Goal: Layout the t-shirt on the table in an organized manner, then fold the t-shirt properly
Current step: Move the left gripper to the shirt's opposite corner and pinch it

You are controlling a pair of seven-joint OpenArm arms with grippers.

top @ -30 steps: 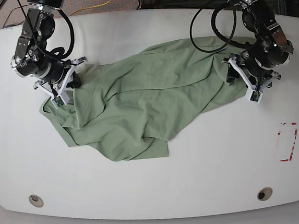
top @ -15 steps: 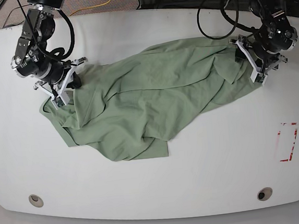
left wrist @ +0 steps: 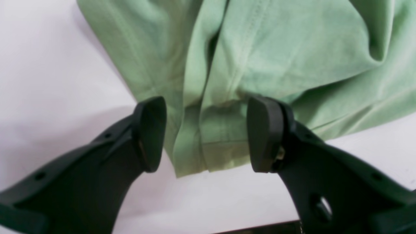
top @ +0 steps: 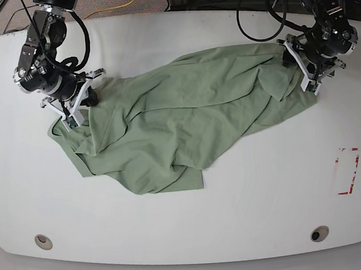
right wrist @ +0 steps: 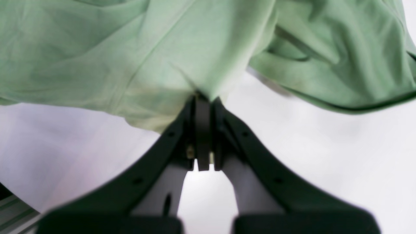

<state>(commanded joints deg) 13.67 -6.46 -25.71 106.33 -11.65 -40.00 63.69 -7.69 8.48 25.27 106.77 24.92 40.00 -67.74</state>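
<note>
Right gripper [right wrist: 203, 130] pinches the soft, limp t-shirt [top: 179, 119] at upper left, left gripper [left wrist: 206, 133] gapes wide around its hem — grab there!

Right gripper [right wrist: 203, 130] pinches t-shirt [right wrist: 146, 58] fold above the table [right wrist: 308, 146]

base: looks down from above on my whole table [top: 189, 235], both arms in frame | left wrist: sits close behind my left gripper [left wrist: 206, 133], facing past its fingers to the t-shirt [left wrist: 260, 58] edge | right wrist: same, close behind my right gripper [right wrist: 203, 130] | shared: t-shirt, tabletop
</note>
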